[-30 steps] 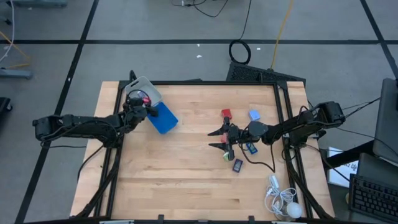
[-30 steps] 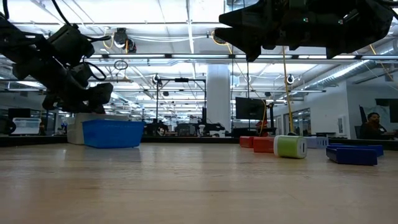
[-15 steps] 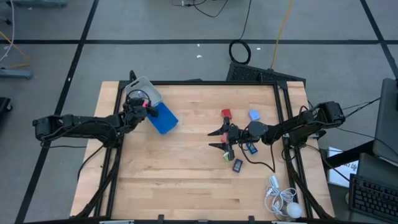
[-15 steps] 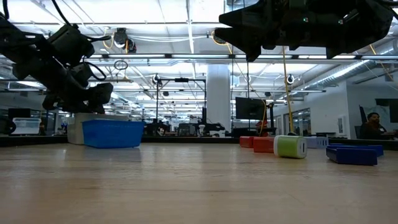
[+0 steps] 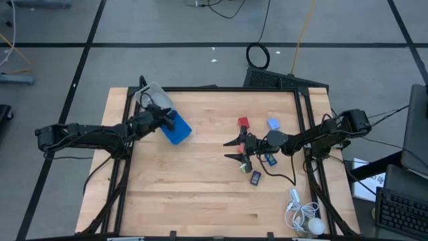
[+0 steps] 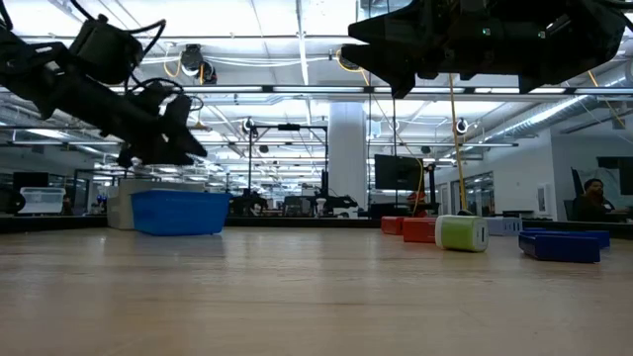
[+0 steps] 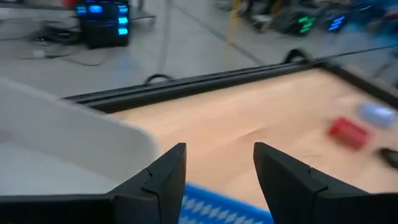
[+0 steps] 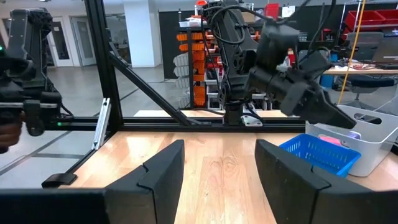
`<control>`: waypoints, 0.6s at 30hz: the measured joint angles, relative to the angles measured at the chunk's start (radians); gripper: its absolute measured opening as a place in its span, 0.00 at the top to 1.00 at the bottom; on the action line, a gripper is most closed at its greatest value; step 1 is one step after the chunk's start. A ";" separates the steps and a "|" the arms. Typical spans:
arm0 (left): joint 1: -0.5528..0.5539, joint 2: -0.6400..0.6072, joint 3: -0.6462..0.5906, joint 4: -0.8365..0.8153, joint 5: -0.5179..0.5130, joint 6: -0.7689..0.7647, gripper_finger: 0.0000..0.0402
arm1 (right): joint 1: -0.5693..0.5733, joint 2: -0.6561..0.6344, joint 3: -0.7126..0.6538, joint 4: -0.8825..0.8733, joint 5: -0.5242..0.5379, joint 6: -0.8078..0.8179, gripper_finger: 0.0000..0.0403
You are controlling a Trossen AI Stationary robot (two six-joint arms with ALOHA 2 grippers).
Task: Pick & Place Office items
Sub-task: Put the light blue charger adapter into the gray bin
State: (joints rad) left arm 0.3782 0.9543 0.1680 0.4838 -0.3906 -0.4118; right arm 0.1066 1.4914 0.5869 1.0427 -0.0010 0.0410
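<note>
My left gripper [image 5: 168, 120] hangs over the blue tray [image 5: 179, 130] at the tabletop's [image 5: 187, 187] far left corner, its fingers apart with nothing between them. In the right wrist view something pinkish seems to lie inside the tray, so I judge at least one piece is delivered, though I cannot tell what it is. Most of the work is left: a red block [image 5: 243, 122], a pale blue piece [image 5: 273, 124], a green piece [image 5: 243, 167] and a dark piece with a pale centre [image 5: 255, 177] lie loose on the right half, well apart from the tray. My right gripper [image 5: 235, 149] waits above that cluster, fingers parted and empty. The clear plastic box [image 5: 151, 96] stands just beside the tray.
</note>
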 joint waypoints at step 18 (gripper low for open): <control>-0.076 0.000 0.000 0.277 0.555 0.102 0.58 | -0.035 -0.078 0.029 -0.614 0.470 0.089 0.52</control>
State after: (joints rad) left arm 0.3025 0.9543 0.1680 0.7603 0.1647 -0.3095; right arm 0.0718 1.4135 0.6162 0.4284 0.4686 0.1297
